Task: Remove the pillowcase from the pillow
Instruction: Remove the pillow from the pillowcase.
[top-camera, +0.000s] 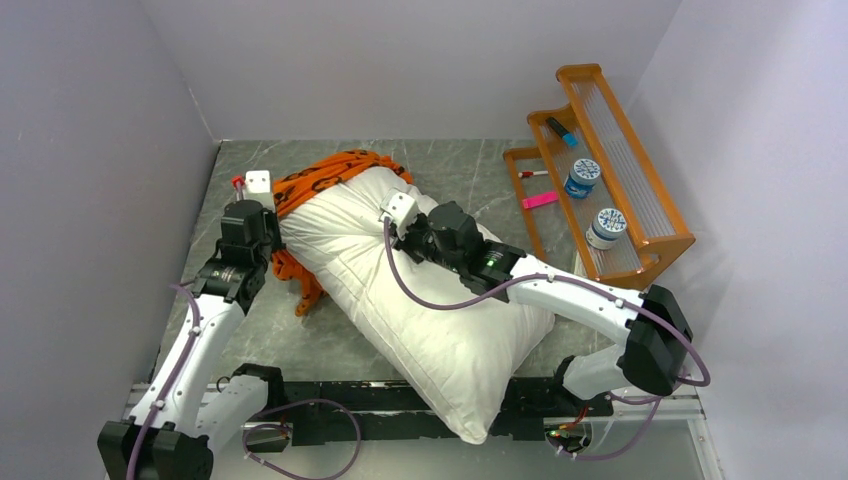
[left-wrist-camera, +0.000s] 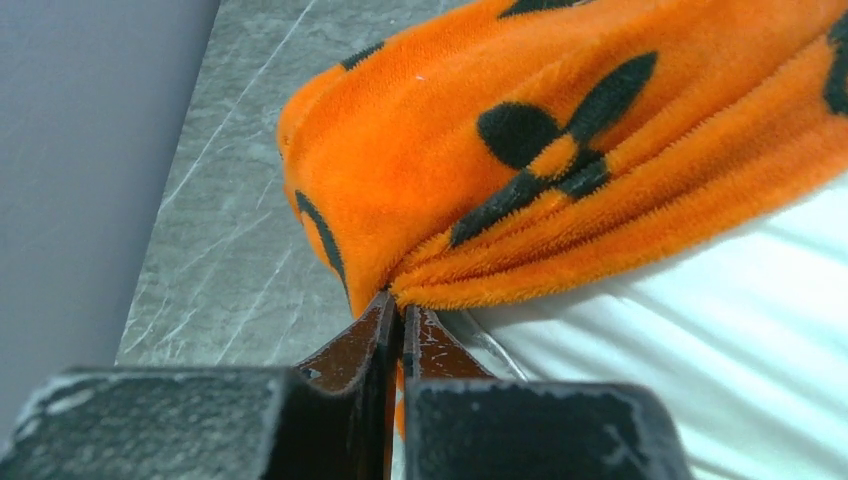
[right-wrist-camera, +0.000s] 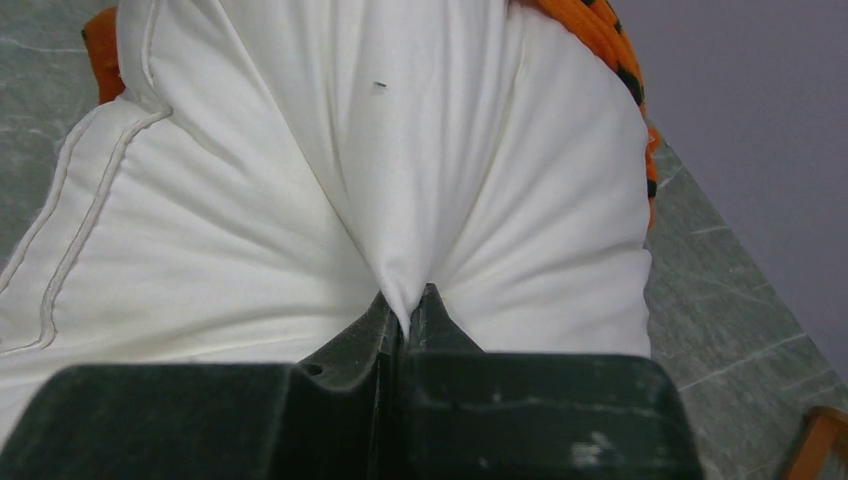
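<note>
The white pillow (top-camera: 420, 300) lies diagonally across the table, most of it bare. The orange pillowcase (top-camera: 325, 175) is bunched over its far left end, and a fold of it (top-camera: 300, 285) hangs down the left side. My left gripper (top-camera: 262, 207) is at that end, and in the left wrist view my left gripper (left-wrist-camera: 403, 312) is shut on the pillowcase (left-wrist-camera: 520, 170) edge beside the pillow (left-wrist-camera: 720, 340). My right gripper (top-camera: 400, 232) rests on top of the pillow. The right wrist view shows my right gripper (right-wrist-camera: 407, 305) shut on a pinched fold of the pillow (right-wrist-camera: 300, 200).
An orange wire rack (top-camera: 600, 170) stands at the far right, holding two white jars (top-camera: 583, 178), a marker and a pink item. Grey walls close in on the left, back and right. The grey marble table (top-camera: 300, 345) shows beside the pillow.
</note>
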